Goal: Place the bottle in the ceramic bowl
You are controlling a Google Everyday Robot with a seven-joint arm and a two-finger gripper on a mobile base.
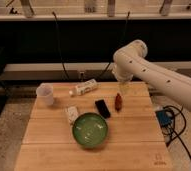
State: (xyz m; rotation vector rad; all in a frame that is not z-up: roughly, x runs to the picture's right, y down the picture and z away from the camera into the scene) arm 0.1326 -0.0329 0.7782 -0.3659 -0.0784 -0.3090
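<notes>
Bottle [84, 88] lies on its side near the back edge of the table [139, 145], one end pointing toward the cup [45, 94] at the view's left. Nothing touching it.

Bowl [90, 130] upright, front-centre, well apart from the bottle. Looks empty: only pale glare on the green inside.

Clutter between the two:
- small white box [72, 114], just beside the bowl's rear-left rim
- flat black item [102, 108], just behind the rim on the other side
- red-brown item [118, 101], further right

Gripper [123, 91] hangs from the wrist over the back-right part of the table, roughly above the red-brown item. It sits to the right of the bottle and clear of it. Jaws spread wide, nothing between them.

Progress, as judged: none of the task is done. Bottle not yet grasped, bowl not yet filled. Left to do: cross to the bottle, come down on it, close across its body, lift, carry it forward over the box and the black item, let go inside the bowl.

Watch points: a round bottle lying flat may roll when nudged. It looks about as long as the bowl is wide, so it may end up propped on the rim
</notes>
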